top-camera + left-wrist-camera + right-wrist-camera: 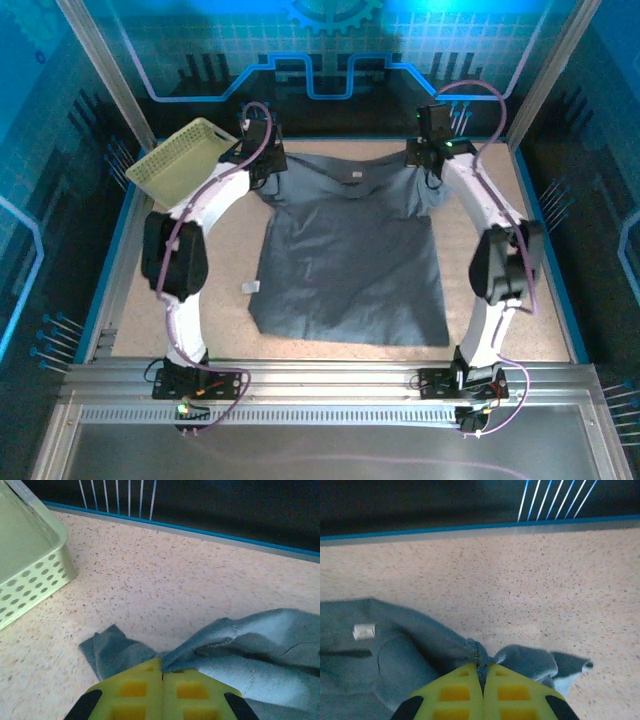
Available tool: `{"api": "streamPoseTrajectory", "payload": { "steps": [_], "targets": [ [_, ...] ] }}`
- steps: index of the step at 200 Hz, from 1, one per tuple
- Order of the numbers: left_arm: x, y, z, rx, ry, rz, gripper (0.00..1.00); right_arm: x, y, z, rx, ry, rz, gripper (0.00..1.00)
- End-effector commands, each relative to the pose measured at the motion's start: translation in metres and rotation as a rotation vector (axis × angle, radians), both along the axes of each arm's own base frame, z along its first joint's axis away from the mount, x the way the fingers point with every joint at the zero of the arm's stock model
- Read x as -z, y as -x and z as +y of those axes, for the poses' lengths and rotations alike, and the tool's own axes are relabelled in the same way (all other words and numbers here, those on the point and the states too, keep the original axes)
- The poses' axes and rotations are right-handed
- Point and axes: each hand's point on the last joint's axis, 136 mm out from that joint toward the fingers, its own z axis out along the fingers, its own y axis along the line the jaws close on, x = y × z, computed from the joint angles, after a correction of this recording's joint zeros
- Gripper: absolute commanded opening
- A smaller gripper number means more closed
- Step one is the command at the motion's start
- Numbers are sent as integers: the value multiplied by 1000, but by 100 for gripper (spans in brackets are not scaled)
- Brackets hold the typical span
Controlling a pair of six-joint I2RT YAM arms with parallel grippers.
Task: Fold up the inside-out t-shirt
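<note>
Inside-out t-shirt lies spread on the table, roughly mid-surface btwn the two arms. The hem is toward the arm bases, the collar end at the far side. The body is mostly flat w/ some wrinkles; the far edge is bunched & lifted a bit where both grippers have it.

The left gripper is at the far-left shoulder/sleeve area. In the wrist cam the left gripper has its yellow pads pressed together, clamped on a fold of grey fabric. A small sleeve flap sticks out to the left of the pads, and the rest of the t-shirt trails off to the right.

The right gripper is at the far-right shoulder. In the wrist cam the right gripper also has its pads together, pinching a seam ridge of the t-shirt. A sleeve end pokes out to the right.

A white label sits on the cloth nr the collar, also seen from above.

The pale yellow-green lattice basket sits tilted at the far-left corner, close to the left gripper but apart from the cloth. Its wall shows in the left wrist cam.

A small white scrap lies on the table just left of the shirt body.
</note>
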Motion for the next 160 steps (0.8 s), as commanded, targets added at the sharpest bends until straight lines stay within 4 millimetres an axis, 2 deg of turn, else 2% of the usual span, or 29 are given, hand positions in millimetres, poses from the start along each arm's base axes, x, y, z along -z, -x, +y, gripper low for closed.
{"api": "streamPoseTrajectory", "payload": {
  "steps": [1, 22, 27, 35, 38, 41, 48, 56, 61, 65, 83, 100, 103, 108, 122, 127, 132, 140, 144, 154, 160],
  "targets": [
    [-5, -33, 25, -98, -37, -33, 0, 5, -40, -18, 78, -7, -42, 0],
    [9, -57, 41, -161, -58, -10, 0, 25, -65, -30, 112, 0, -10, 0],
    [11, -61, 46, -176, -62, -3, 1, 29, -70, -34, 124, 4, -4, 4],
    [13, -69, 52, -190, -61, 3, 10, 30, -77, -38, 137, 11, -2, 19],
    [12, -71, 53, -192, -60, 5, 12, 23, -79, -39, 138, 11, -14, 24],
    [14, -74, 54, -193, -59, 9, 15, 36, -83, -40, 139, 19, 7, 29],
    [13, -78, 58, -203, -61, 14, 22, 38, -88, -45, 149, 26, 9, 42],
    [9, -82, 64, -216, -60, 16, 41, 36, -91, -51, 167, 34, 10, 57],
    [7, -83, 68, -221, -59, 20, 54, 32, -91, -54, 181, 35, 10, 63],
    [2, -83, 70, -224, -58, 18, 60, 30, -91, -57, 189, 33, 12, 66],
    [-23, -78, 78, -224, -51, 0, 71, 11, -86, -63, 193, 29, 1, 78],
    [-55, -62, 79, -202, -58, -11, 80, -15, -71, -60, 162, 26, -7, 80],
    [-61, -58, 78, -193, -49, -11, 81, -10, -68, -58, 154, 26, 9, 80],
    [-68, -51, 75, -178, -37, -5, 83, -31, -58, -57, 146, 17, -16, 80],
    [-84, -25, 62, -134, 15, 18, 85, -48, -29, -46, 109, -15, -15, 80],
    [-84, -13, 56, -116, 32, 34, 86, -47, -21, -42, 97, -26, -8, 81],
    [-86, -1, 49, -98, 42, 43, 86, -57, -5, -38, 87, -43, -19, 81],
    [-85, 19, 39, -76, 51, 56, 88, -60, 17, -35, 85, -73, -20, 81],
    [-89, 28, 34, -67, 58, 51, 88, -60, 28, -32, 82, -92, -17, 82],
    [-79, 54, 21, -41, 68, 71, 89, -56, 57, -25, 71, -154, 0, 82],
    [-80, 70, 13, -29, 91, 68, 90, -56, 75, -20, 57, -187, 5, 82]
  ]
}}
